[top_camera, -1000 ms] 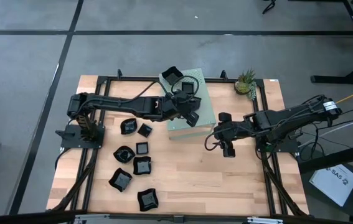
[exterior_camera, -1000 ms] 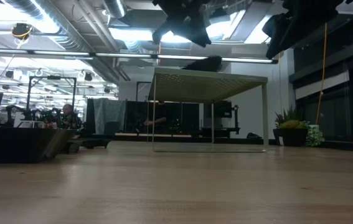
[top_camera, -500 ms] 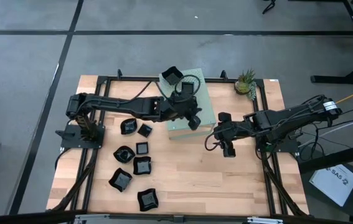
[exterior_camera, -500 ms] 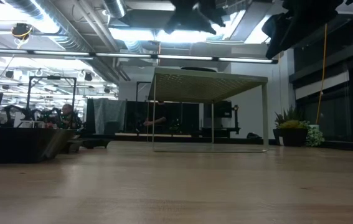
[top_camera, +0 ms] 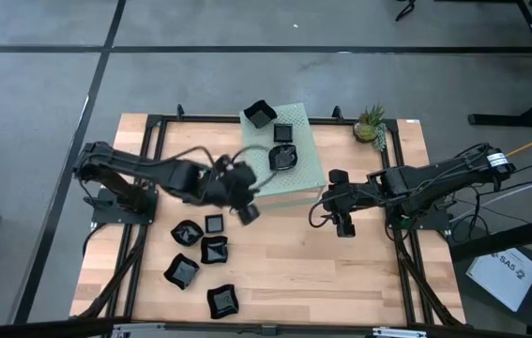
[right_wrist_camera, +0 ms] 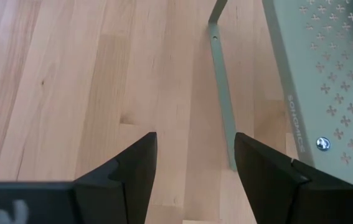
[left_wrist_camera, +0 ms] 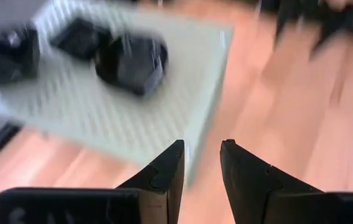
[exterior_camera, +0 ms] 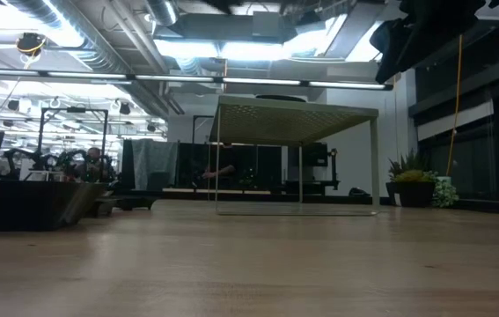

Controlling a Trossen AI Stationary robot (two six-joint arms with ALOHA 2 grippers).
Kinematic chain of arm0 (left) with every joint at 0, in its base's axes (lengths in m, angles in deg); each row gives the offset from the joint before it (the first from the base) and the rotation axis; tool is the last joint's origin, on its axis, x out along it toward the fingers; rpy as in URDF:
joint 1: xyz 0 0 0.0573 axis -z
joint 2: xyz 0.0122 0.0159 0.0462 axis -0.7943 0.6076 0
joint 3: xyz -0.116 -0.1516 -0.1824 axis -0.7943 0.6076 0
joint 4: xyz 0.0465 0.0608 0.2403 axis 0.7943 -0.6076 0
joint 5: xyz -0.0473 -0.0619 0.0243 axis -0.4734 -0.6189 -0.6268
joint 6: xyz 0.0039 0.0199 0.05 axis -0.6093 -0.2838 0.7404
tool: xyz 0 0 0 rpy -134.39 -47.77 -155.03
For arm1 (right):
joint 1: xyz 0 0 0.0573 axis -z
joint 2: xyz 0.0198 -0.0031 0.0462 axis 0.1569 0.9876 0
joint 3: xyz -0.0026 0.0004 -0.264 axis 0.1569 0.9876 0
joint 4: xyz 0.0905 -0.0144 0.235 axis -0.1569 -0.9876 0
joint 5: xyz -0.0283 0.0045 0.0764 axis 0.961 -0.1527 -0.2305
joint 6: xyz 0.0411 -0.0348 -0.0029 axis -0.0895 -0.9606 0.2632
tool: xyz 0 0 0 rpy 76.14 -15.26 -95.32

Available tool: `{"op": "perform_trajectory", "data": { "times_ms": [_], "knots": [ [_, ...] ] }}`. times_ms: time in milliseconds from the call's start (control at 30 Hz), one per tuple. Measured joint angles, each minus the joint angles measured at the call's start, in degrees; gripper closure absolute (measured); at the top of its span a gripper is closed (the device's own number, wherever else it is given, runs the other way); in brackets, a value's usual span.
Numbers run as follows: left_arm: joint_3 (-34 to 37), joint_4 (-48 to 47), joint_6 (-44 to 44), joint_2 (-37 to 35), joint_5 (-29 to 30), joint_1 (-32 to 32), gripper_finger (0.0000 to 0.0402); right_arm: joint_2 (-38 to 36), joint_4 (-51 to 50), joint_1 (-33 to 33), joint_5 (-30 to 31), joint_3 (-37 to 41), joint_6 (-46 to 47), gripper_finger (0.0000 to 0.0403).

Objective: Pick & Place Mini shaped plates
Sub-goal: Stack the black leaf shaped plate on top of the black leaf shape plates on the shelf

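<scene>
The pale green perforated box (top_camera: 282, 158) sits upside down on the wooden worktop (top_camera: 284, 263), near its far edge, and serves here as the landmark. On its flat top rest three glossy black mini shaped plates: a square one (top_camera: 260, 115) at the far left corner, overhanging the edge a little, a small dish (top_camera: 282, 132) just beside it toward the middle, and a rounder, wavy-rimmed plate (top_camera: 284, 158) nearer the front. The left wrist view shows the same three dishes (left_wrist_camera: 131, 62) on the perforated surface, though blurred.

The left pincer (top_camera: 246, 210) hovers over the bare worktop just off the box's front left corner. Its two dark fingers (left_wrist_camera: 164, 174) stand apart with nothing between them, so it is released and empty.

More black plates lie on the worktop to the left of the box and toward the front edge: a small square dish (top_camera: 214, 223), a rounder one (top_camera: 187, 231) touching or nearly touching it, a larger square one (top_camera: 214, 250), a wavy one (top_camera: 181, 272) and another (top_camera: 222, 300) closest to the front edge.

The right pincer (top_camera: 344, 225) waits to the right of the box, near its front right corner, fingers (right_wrist_camera: 132, 168) spread wide and holding nothing; one of the box's thin legs (right_wrist_camera: 223, 87) shows beyond them.

A small pineapple-like plant (top_camera: 371, 122) stands at the far edge, right of the box.
</scene>
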Motion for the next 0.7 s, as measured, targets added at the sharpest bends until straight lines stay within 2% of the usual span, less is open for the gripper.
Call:
{"op": "perform_trajectory", "data": {
  "times_ms": [133, 367, 700],
  "knots": [
    [0.57, -9.96, -4.14, 0.0, -2.38, 4.01, 0.0302, 0.0, 0.0, 0.0, 0.01, 0.0, -0.15, 0.0191],
    [5.77, -21.55, -15.37, 0.01, -2.67, 8.47, 0.0307, 0.0, 0.09, 0.0, 0.04, 0.0, 0.05, 0.0191],
    [18.66, -22.18, -25.79, 0.04, -2.58, 13.17, 0.0309, 0.0, 2.26, 0.0, 0.09, 0.0, 0.25, 0.0191]
  ]
}}
